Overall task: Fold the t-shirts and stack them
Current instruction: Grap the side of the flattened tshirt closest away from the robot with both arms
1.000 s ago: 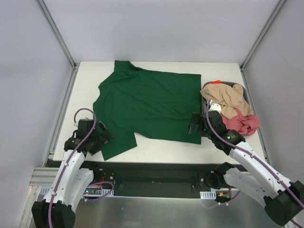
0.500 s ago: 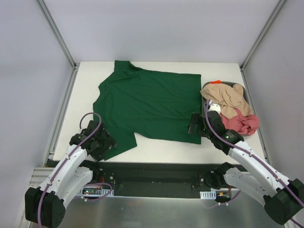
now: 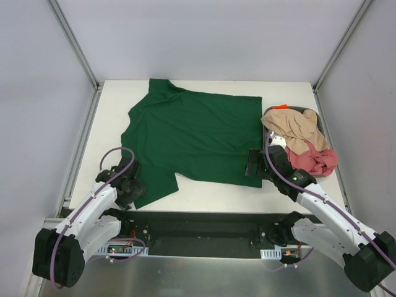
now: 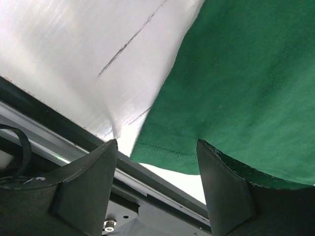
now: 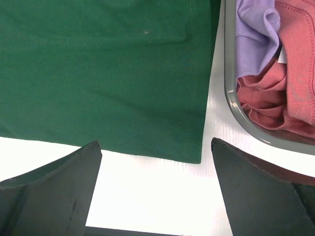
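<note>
1. While the right arm has kept its place over the last second, the left gripper (image 3: 131, 185) has been drawn back and swung round. It is now set at about 7 o'clock on the white table (image 3: 210, 193), at the hem corner of the near sleeve.
2. Its fingers are seen spread apart in the left wrist view. Nothing is gripped, and the stitched sleeve corner lies between them.
3. At about 4 o'clock the right gripper (image 3: 252, 162) is likewise held wide and empty, over the near corner of the bottom hem.
4. The large dark green cloth t-shirt (image 3: 198, 133) is laid flat and unfolded across the middle of the table, its bottom hem toward 3 o'clock.
5. The left arm's shift is judged to be a lining-up for a two-handed pinch along the near edge. The first fold is not yet begun.
6. Farther off, at 3 o'clock, a grey-rimmed bin (image 5: 229, 93) is set just beside the green hem, not touching it.
7. The bin holds a crumpled beige t-shirt (image 3: 294, 124), a pink-red t-shirt (image 3: 317, 162), a purple cloth (image 5: 256, 29) and an orange scrap (image 3: 281, 106), none of them folded yet.
</note>
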Robot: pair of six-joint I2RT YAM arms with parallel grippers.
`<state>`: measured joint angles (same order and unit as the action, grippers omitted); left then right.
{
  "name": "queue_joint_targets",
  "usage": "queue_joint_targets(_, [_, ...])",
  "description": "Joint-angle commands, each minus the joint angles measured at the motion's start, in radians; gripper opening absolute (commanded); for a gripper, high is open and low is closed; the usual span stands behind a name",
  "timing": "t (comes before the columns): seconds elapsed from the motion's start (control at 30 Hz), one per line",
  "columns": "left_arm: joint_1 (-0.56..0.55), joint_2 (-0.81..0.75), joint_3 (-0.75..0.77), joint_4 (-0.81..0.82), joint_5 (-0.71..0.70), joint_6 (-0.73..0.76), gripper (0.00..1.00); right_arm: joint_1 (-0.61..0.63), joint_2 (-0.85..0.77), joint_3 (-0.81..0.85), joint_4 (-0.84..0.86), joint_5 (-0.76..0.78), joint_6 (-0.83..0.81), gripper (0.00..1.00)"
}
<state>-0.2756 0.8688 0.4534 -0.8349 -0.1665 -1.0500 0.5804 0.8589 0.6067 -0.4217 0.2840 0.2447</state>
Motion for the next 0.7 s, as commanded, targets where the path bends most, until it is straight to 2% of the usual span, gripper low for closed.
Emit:
queue_joint_targets(0.0, [-0.005, 0.016, -0.021, 0.049, -0.015, -0.008, 0.64, 0.001, 0.006, -0.002, 0.023, 0.023, -0.016, 0.96])
queue_joint_targets(0.13, [-0.004, 0.055, -0.030, 0.086, -0.008, -0.005, 0.58, -0.002, 0.022, 0.004, 0.023, 0.015, -0.016, 0.96])
queue_joint_targets(0.3, [-0.005, 0.116, -0.027, 0.117, 0.016, 0.010, 0.38, -0.002, 0.034, 0.005, 0.023, 0.020, -0.019, 0.96])
queue_joint_targets(0.37, [-0.005, 0.130, -0.025, 0.120, 0.019, 0.015, 0.27, -0.002, 0.040, 0.004, 0.023, 0.024, -0.021, 0.96])
queue_joint_targets(0.4, [-0.005, 0.136, -0.025, 0.125, 0.022, 0.016, 0.18, -0.002, 0.042, 0.004, 0.021, 0.026, -0.019, 0.96])
queue_joint_targets(0.43, [-0.005, 0.136, -0.025, 0.128, 0.027, 0.018, 0.01, -0.002, 0.043, 0.005, 0.023, 0.030, -0.019, 0.96])
queue_joint_targets(0.67, [-0.005, 0.081, -0.009, 0.135, 0.058, 0.048, 0.00, -0.010, 0.039, 0.008, -0.017, 0.116, 0.042, 0.96])
